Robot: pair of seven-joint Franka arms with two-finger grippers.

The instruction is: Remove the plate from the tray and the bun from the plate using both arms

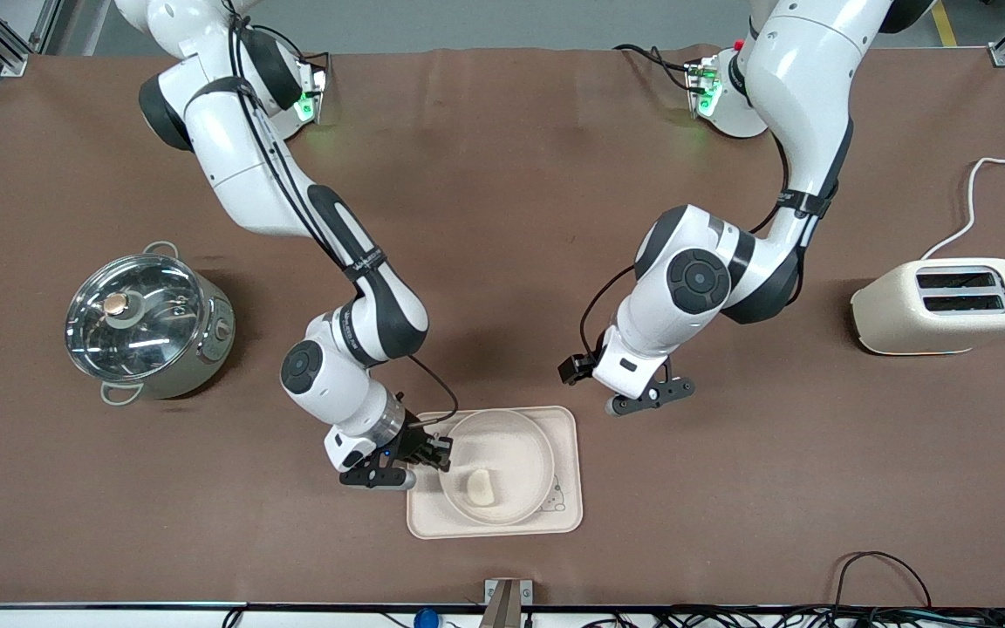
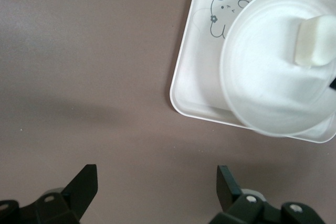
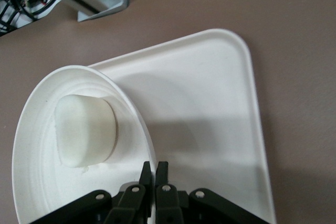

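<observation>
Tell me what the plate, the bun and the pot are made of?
The plate looks like matte cream plastic, perhaps ceramic: smooth, thin rim. The bun looks like soft pale bread, dull with rounded edges. The pot looks like shiny metal, with a see-through glass lid.

The right tool (image 1: 442, 455) blocks the plate (image 1: 497, 467) rim's right-arm side; elsewhere open.

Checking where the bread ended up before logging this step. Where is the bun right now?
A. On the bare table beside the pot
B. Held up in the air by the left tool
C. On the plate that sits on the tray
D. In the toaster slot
C: the bun lies on the plate, which sits on the tray; the left tool is open and holds nothing.
</observation>
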